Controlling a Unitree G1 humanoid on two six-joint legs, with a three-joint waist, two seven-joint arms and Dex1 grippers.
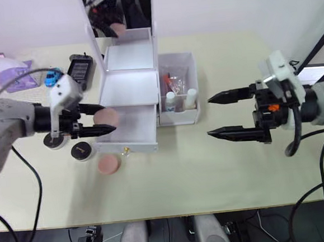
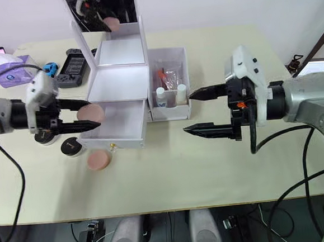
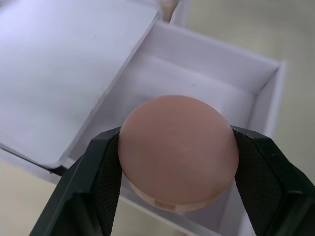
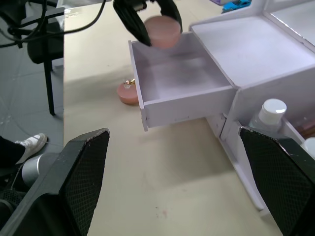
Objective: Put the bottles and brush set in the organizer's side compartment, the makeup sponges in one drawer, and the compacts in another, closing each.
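Sponge [image 3: 178, 150], a smooth matte pink disc, sits clamped between the left gripper's [image 1: 102, 118] ribbed black fingers, over the pulled-out white drawer [image 1: 130, 129]. A second sponge [image 1: 109, 164] lies below that gripper on the table [image 1: 211, 173], beside two black compacts [image 1: 81, 151], one partly hidden. The right gripper [image 1: 217, 115] hangs spread and empty, just past the side compartment [image 1: 177, 89], where bottles [image 1: 170, 100] stand.

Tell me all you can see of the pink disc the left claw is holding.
The pink disc is a flat, round makeup sponge with a smooth, matte, soft-looking face and a paler rim. The left gripper pinches it at its edges between its two black fingers, with its flat face toward the wrist camera. It hangs over the corner of the open drawer, touching only the fingers. A second pink sponge lies on the table in front.
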